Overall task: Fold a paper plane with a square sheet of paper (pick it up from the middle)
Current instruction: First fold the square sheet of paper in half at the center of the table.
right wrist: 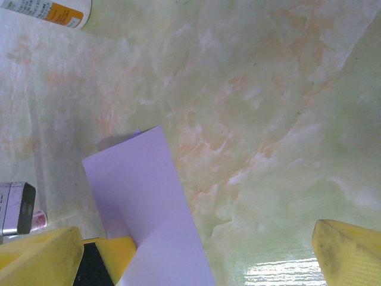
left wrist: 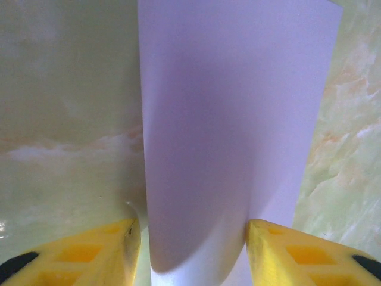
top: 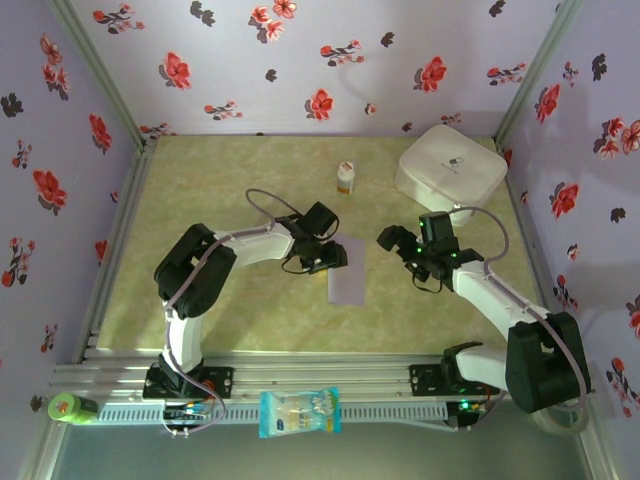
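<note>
The paper (top: 347,270), folded to a narrow rectangle, lies mid-table (top: 230,170). The left gripper (top: 322,258) sits at its left edge. In the left wrist view its jaws stand partly apart astride the paper's rounded bend (left wrist: 238,119); whether they pinch it cannot be told. The right gripper (top: 400,245) hangs just right of the paper, jaws wide apart over bare table, holding nothing. Beyond the paper stands a bottle (top: 345,179), and a white case (top: 452,170) sits far right.
</note>
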Robot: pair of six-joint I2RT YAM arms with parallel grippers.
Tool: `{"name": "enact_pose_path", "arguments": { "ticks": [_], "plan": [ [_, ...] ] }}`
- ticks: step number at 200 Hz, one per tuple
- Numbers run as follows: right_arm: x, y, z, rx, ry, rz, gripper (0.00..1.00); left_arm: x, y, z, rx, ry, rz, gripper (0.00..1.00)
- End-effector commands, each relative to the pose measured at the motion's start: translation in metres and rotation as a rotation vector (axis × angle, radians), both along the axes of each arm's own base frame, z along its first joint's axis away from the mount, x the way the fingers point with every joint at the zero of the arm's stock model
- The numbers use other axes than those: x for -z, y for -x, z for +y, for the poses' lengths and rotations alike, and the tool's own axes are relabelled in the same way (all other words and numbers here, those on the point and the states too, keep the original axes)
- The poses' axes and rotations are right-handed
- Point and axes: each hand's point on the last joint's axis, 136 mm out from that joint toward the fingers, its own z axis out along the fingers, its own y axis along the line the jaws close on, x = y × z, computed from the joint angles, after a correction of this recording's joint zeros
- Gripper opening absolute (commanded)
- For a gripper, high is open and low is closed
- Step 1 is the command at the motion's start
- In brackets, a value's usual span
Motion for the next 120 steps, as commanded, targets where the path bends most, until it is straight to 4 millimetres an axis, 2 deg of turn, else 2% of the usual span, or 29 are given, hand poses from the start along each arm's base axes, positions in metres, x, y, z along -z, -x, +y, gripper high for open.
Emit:
{"name": "enact_pose_path", "arguments": {
  "ticks": [1,120],
  "plan": [
    [-0.006,-0.005,0.001,0.018,-0.022,-0.01,0.99,0.001,-0.003,0.003,0.016,-0.044,-0.016,0.52],
    [-0.008,-0.005,0.006,-0.004,-0.044,-0.004,0.99,-0.009,-0.005,0.012,0.005,-0.082,-0.051,0.58]
  ]
}}
